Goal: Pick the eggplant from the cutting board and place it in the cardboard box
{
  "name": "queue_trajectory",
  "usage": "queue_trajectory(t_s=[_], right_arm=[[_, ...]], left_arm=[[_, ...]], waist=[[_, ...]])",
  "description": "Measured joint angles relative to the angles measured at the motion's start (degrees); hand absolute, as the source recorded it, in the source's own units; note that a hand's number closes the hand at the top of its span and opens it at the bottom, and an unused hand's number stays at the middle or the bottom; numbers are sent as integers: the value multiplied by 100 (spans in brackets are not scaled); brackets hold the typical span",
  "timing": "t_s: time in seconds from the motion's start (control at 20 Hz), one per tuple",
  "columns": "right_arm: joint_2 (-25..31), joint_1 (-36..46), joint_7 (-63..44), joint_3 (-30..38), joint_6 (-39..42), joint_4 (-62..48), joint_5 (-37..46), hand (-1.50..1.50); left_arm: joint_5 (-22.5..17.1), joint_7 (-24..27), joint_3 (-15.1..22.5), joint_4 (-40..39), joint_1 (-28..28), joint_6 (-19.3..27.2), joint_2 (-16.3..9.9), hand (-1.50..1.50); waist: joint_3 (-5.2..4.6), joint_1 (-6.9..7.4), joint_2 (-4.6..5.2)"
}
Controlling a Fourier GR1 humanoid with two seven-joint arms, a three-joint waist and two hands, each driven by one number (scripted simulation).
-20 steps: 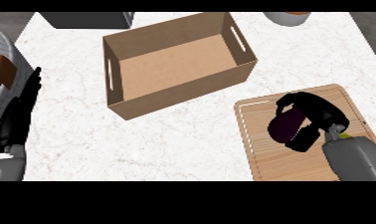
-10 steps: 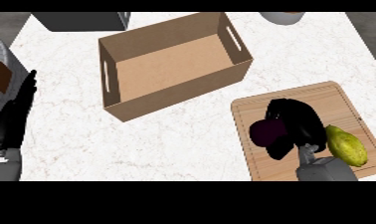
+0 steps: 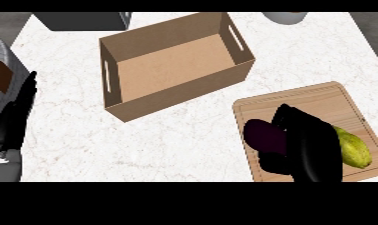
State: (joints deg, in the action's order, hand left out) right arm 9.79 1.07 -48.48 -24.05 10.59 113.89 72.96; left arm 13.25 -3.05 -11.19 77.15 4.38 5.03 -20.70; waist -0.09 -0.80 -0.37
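The dark purple eggplant (image 3: 264, 136) is in my right hand (image 3: 310, 141), whose fingers curl round it over the wooden cutting board (image 3: 314, 100) at the lower right. The hand covers the eggplant's right side. Whether the eggplant touches the board I cannot tell. The open cardboard box (image 3: 174, 64) stands up and to the left of the board, nothing inside it. My left hand (image 3: 16, 117) rests open at the left edge, fingers up.
A yellow-green fruit (image 3: 354, 148) lies on the board just right of my right hand. A dark grey container (image 3: 83, 19) stands at the back left, a grey round vessel (image 3: 284, 17) at the back right. A brown object (image 3: 4, 76) shows at the left edge.
My right hand with the eggplant has slid left and toward the near edge of the board, uncovering the yellow-green fruit. The left hand has stayed at rest.
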Motion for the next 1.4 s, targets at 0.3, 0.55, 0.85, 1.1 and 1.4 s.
queue_trajectory(t_s=[0.3,0.55,0.85,1.1,1.4], right_arm=[[-88,853,-81,-332,364,648,550,150],[-633,1932,-138,-312,669,267,400,150],[-894,3207,-452,22,142,-669,-371,150],[-949,4387,-585,514,-551,-1982,-972,150],[-968,5361,-417,955,-1566,-3710,-1699,150]], left_arm=[[97,-70,85,78,55,54,105,0],[133,-82,70,15,197,20,94,0],[120,-5,76,40,132,-54,130,0],[142,65,68,-90,246,-42,166,0],[176,32,74,-55,268,-93,137,0]], waist=[[4,72,18],[5,111,34],[6,178,47],[5,222,64],[6,275,78]])
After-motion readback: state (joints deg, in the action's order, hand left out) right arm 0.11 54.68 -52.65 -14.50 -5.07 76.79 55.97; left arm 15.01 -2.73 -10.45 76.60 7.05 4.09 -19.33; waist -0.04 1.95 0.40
